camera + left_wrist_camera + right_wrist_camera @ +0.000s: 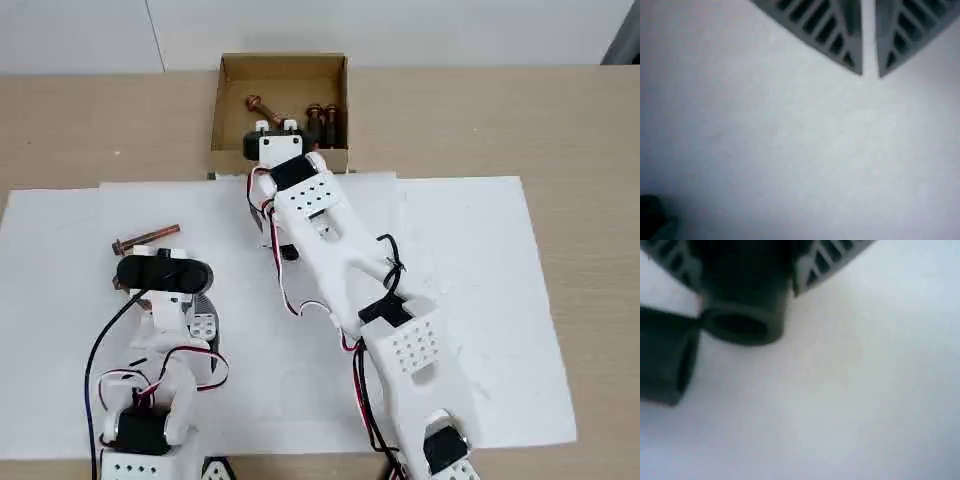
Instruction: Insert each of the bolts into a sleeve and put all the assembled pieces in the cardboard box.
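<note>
Nearest us, the left hand (871, 74) hangs over the white paper (450, 300), fingers almost together with a thin slit between them, holding nothing. Just beyond it the loose bolt (146, 240) lies flat on the paper. Its long axis runs nearly across the tabletop (580, 150), head to the outer left, tip toward the middle. We judge it light, rigid and prone to rolling, so grip it mid-shank, across the axis. Farther off, the right hand (742, 275) is clamped on a dark sleeve (740, 322), open bore exposed, at the near wall of the cardboard box (225, 110). Assembled pieces (322, 120) lie inside.
</note>
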Controlling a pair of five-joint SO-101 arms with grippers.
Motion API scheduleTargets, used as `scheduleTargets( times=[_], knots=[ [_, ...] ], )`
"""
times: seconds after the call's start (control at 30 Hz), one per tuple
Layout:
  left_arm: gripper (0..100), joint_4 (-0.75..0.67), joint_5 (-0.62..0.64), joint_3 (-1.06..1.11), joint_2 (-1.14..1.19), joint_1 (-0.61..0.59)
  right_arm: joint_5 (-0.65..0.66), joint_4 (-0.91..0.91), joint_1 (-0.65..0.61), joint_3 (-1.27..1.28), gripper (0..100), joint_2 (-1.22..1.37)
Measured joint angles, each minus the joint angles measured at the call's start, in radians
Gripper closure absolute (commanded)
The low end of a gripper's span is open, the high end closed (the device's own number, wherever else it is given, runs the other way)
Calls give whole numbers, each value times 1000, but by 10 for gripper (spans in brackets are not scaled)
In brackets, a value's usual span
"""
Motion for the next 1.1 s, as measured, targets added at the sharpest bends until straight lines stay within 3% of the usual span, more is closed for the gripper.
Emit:
scheduleTargets(
  times=[0.37,0.8,1.1],
  knots=[
    [994,0,0,0,0,0,2,46,-3,2,995,-54],
    [994,0,0,0,0,0,34,242,-3,3,995,-494],
    [994,0,0,-71,0,0,37,264,61,51,995,-730]
  ],
)
